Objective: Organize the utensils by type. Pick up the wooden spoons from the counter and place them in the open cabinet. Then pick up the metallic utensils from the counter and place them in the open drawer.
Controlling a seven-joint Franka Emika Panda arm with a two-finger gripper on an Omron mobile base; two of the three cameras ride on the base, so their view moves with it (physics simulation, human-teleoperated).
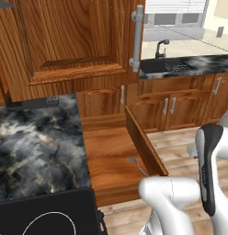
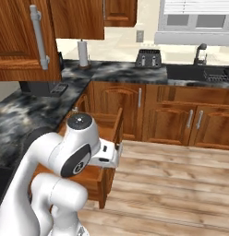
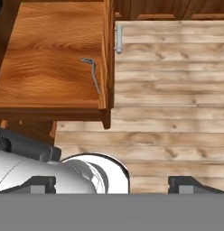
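A thin grey metallic utensil (image 3: 92,74) with a bent end lies on the flat bottom of the open drawer (image 3: 50,54), close to its front wall. The same utensil (image 1: 137,165) shows in the left base view, in the drawer (image 1: 109,147) beside the black marbled counter (image 1: 37,137). My gripper (image 3: 114,185) is open and holds nothing. It hangs above the wooden floor just outside the drawer's front, apart from the utensil. The wooden spoons are out of view.
A large upper cabinet door (image 1: 70,41) with a long metal handle (image 1: 137,39) hangs above the counter. A black cooktop (image 1: 47,215) lies at the near end. Base cabinets (image 2: 171,115), a sink (image 2: 199,71) and a toaster (image 2: 148,57) line the far wall.
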